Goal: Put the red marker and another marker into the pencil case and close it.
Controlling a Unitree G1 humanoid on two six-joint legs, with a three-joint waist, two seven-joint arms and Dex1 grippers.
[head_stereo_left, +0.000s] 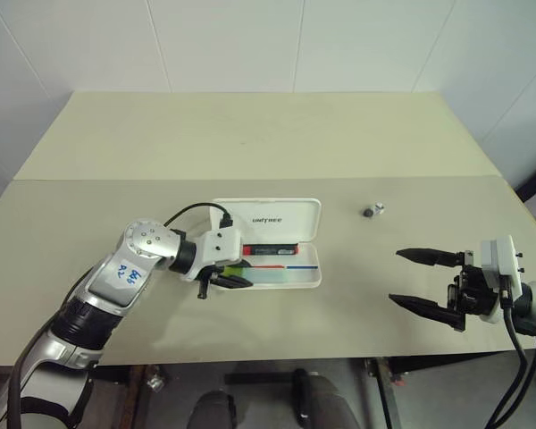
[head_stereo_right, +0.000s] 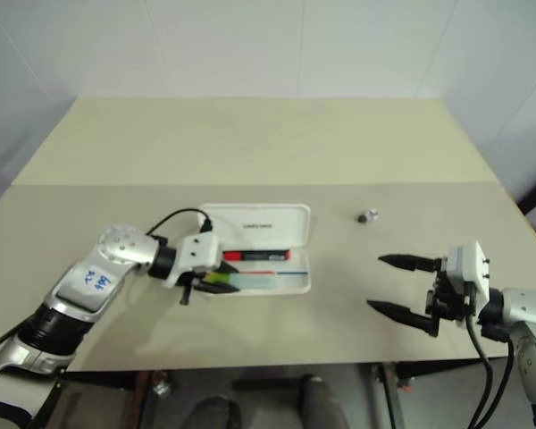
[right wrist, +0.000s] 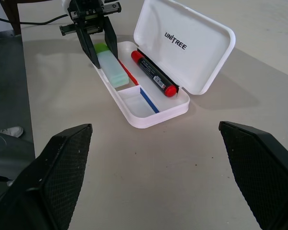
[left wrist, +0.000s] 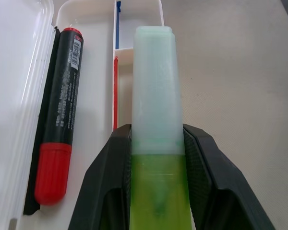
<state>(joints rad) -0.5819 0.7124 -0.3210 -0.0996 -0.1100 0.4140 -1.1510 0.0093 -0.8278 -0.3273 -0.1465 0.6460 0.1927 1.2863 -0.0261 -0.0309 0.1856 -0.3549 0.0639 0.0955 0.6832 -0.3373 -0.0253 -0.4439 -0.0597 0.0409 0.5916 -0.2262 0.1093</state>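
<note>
**Green marker held over the open case, red marker already in the tray**

The pencil case lies open near the middle of the table, lid raised toward the far side. The red marker lies lengthwise in the tray, close against the hinge. The left gripper sits at the case's left end, its two black fingers clamped on the light-green marker, which points along the tray's front compartment.

From the head views the green marker reads as a small bright patch at the fingers, with a pale length beyond them. The left wrist view shows the grip itself: both fingers pressing the marker's sides, its pale cap reaching out beyond them. The right wrist view shows the lid's dark lettering and the tray's red and blue stripes.

The right gripper hovers well to the right of the case, jaws spread wide and empty. A small dark object rests on the table beyond it.
</note>
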